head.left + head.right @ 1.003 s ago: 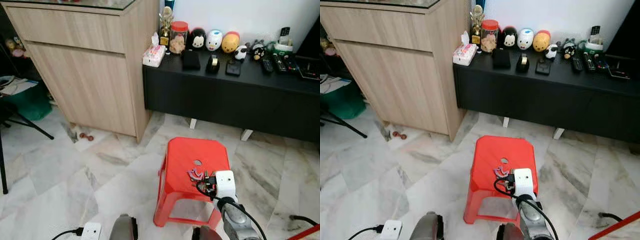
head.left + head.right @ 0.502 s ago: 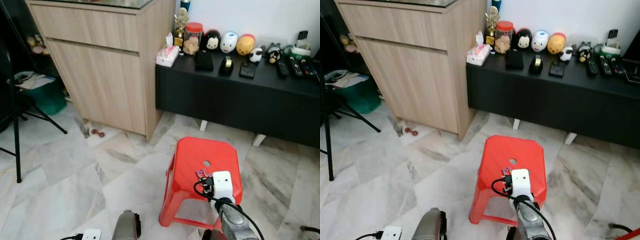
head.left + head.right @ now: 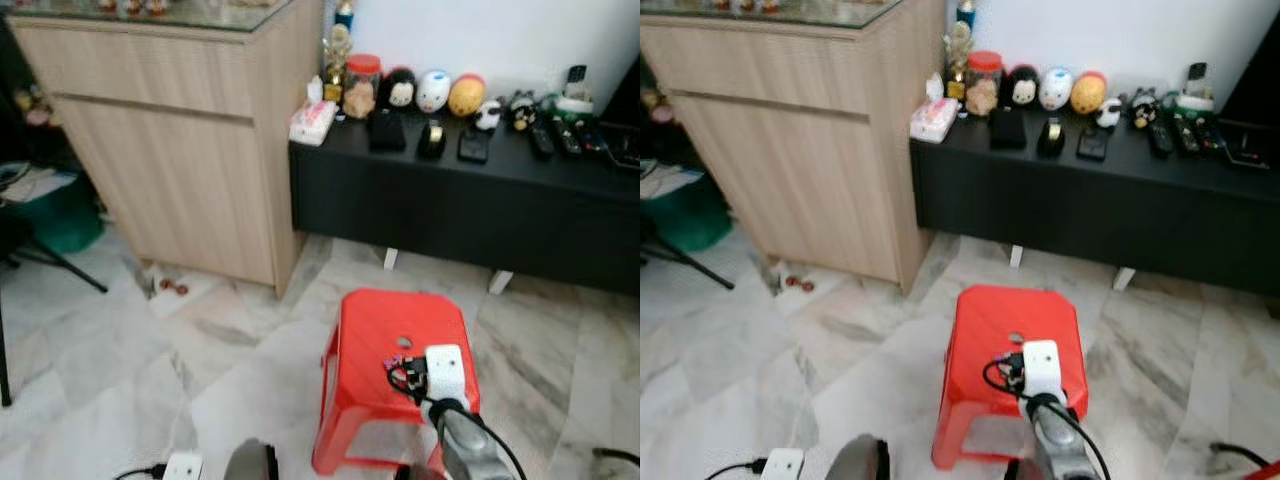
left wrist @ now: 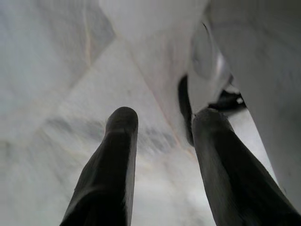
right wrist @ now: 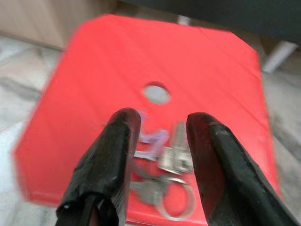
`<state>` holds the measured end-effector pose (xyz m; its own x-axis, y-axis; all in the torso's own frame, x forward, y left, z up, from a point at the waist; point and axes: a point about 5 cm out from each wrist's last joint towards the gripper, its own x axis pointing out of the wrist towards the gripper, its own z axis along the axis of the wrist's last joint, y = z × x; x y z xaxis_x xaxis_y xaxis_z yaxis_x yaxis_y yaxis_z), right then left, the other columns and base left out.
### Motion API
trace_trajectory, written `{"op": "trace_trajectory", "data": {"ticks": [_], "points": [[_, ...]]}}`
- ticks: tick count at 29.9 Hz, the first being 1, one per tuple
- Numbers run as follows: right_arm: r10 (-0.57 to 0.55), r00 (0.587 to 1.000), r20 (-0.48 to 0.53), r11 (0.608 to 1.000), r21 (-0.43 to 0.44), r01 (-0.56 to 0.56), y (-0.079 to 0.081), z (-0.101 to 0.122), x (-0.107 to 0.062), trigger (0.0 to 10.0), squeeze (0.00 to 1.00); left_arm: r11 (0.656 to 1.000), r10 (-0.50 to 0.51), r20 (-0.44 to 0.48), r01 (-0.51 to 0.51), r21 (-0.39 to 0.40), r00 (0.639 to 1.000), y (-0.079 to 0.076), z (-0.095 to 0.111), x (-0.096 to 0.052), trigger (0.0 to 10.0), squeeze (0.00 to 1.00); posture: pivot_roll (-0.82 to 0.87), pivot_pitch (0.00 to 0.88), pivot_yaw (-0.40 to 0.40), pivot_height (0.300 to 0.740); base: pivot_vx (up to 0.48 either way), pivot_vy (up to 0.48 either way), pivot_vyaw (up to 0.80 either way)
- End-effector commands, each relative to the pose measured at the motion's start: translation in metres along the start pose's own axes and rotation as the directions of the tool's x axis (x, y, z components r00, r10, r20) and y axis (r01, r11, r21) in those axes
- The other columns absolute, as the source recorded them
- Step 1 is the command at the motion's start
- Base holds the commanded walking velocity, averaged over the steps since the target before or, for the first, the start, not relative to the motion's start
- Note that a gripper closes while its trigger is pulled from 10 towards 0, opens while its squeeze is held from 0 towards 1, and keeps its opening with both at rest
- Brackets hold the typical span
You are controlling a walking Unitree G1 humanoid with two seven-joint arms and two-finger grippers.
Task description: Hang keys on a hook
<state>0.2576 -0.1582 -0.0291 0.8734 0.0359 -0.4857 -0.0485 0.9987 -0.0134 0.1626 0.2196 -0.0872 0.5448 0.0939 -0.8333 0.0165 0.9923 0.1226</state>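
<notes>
The right gripper (image 5: 157, 136) hovers above the keys (image 5: 162, 165), fingers spread, holding nothing. The keys lie on the red stool (image 3: 380, 330), near its front edge. Lower straight down, straddle the bunch, then close. The left gripper (image 4: 162, 125) hangs unclosed, empty, over the floor. One bunch; one stool.

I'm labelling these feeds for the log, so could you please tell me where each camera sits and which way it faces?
Left and right eye views: on the head, facing forward and down at the red stool, wooden cabinet and black console; the right arm shows low.
Left wrist view: along the left gripper, fingers apart over marble floor.
Right wrist view: along the right gripper, fingers apart above the keys.
Shared: the stool appears in eye and right wrist views.
</notes>
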Motion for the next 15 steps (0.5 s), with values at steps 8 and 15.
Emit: {"op": "trace_trajectory", "data": {"ticks": [8, 15], "points": [[-0.014, 0.998, -0.063, 1.000, 0.007, 0.015, -0.006, -0.016, -0.006, 10.0, 0.00, 1.000, 0.000, -0.026, 0.001, 0.013, 1.000, -0.001, -0.007, -0.001, 10.0, 0.00, 0.12, 0.078, -0.031, 0.630, 0.206, 0.000, 0.19], [-0.003, 0.996, -0.087, 1.000, 0.007, 0.004, -0.005, -0.021, -0.008, 10.0, 0.00, 1.000, -0.005, -0.024, 0.006, 0.012, 1.000, -0.002, -0.007, -0.001, 10.0, 0.00, 0.11, 0.081, -0.029, 0.630, 0.000, 0.000, 0.00]]}}
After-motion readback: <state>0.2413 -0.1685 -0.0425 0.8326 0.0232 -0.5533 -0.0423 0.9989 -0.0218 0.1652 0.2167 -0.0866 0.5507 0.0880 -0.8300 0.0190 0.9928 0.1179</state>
